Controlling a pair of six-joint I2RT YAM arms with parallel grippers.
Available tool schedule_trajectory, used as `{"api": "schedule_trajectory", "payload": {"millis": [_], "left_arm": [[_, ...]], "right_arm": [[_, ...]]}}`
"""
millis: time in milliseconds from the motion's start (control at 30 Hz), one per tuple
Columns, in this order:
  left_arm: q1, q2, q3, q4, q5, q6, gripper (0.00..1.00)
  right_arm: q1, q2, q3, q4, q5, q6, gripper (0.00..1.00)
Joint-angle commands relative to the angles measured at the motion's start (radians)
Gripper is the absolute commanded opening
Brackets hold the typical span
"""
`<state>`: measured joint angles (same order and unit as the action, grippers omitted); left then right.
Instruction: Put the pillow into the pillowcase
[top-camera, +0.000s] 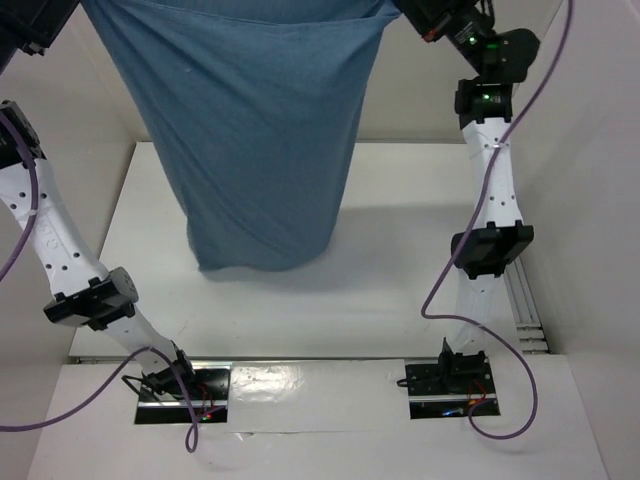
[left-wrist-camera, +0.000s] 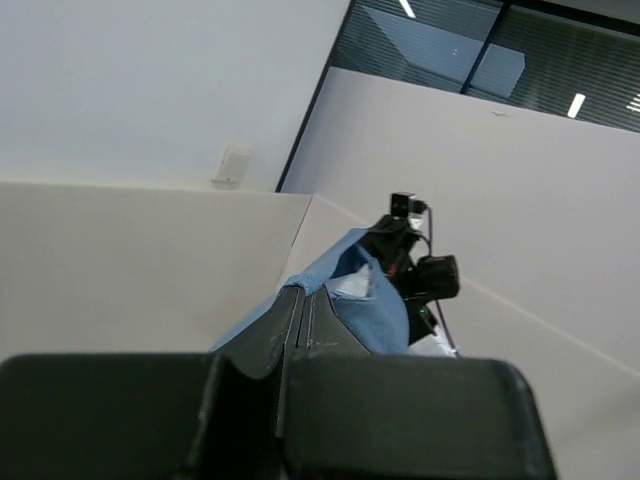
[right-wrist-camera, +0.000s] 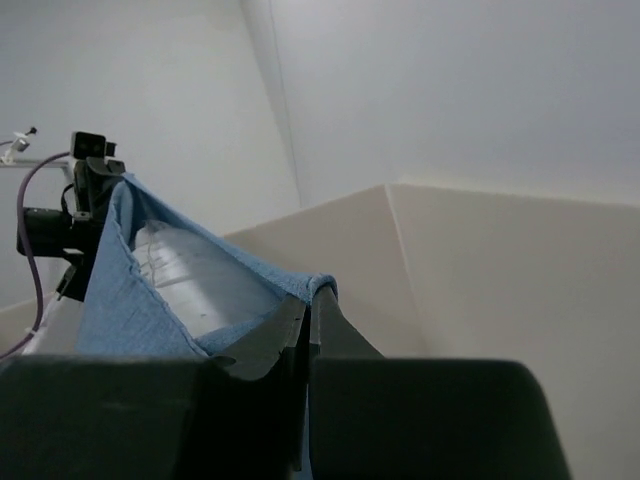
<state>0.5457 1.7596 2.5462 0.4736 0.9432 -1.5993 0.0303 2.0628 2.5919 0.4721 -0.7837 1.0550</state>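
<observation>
The left gripper (left-wrist-camera: 297, 305) has its jaws pressed together on a fold of the pillowcase (top-camera: 260, 150) at its open rim. The right gripper (right-wrist-camera: 308, 312) pinches the opposite side of that rim just as tightly. The 2 arms hold the mouth high and spread apart, probably so that gravity settles the pillow (right-wrist-camera: 200, 280) toward the closed end. The pillow shows as a white bulge inside the mouth in both wrist views, so it seems to be mostly or wholly inside. The blue sleeve hangs full and heavy above the middle of the desk (top-camera: 420, 300), nearer the far edge. Whether its lower end rests on the surface or hangs just above it I cannot tell. Purple cables (top-camera: 500, 200) loop down to the bases at the near edge. Pale walls (top-camera: 590, 150) box in the desk, with a dark window (left-wrist-camera: 450, 50) beyond.
</observation>
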Motion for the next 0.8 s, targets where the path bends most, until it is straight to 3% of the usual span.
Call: {"api": "schedule_trajectory", "payload": {"millis": [0,167,333,367,400,433,500,533,667,767], "left_arm": [[0.053,-0.078,-0.027,0.092,-0.19,-0.031,0.0],[-0.039,-0.193,-0.113,0.106,-0.165,0.013,0.0],[-0.039,-0.31,-0.257,0.23,-0.132,-0.065,0.0],[-0.039,-0.352,-0.273,0.255,-0.12,-0.065,0.05],[-0.039,-0.368,-0.283,0.319,-0.103,-0.089,0.46],[-0.039,-0.377,-0.284,0.342,-0.093,-0.09,0.67],[-0.069,-0.405,-0.296,0.365,-0.075,-0.09,0.96],[-0.069,-0.414,-0.329,0.365,-0.075,-0.08,1.0],[-0.078,-0.483,-0.412,0.285,-0.063,-0.025,1.0],[-0.087,-0.552,-0.515,0.095,-0.052,0.085,0.94]], "right_arm": [[-0.044,0.03,-0.004,0.071,0.161,0.023,0.0],[-0.089,-0.067,-0.222,0.105,0.12,0.023,0.0],[-0.164,-0.214,-0.485,0.105,0.067,-0.012,0.0],[-0.196,-0.236,-0.588,0.094,0.045,-0.012,0.0],[-0.214,-0.254,-0.64,0.094,0.035,-0.022,0.0],[-0.233,-0.276,-0.694,0.094,0.035,-0.023,0.0],[-0.28,-0.332,-0.827,0.083,-0.006,-0.038,0.0],[-0.294,-0.346,-0.855,0.053,-0.015,-0.062,0.0],[-0.316,-0.408,-0.944,-0.2,-0.028,-0.248,0.0],[-0.302,-0.397,-0.932,-0.39,-0.028,-0.36,0.0]]}}
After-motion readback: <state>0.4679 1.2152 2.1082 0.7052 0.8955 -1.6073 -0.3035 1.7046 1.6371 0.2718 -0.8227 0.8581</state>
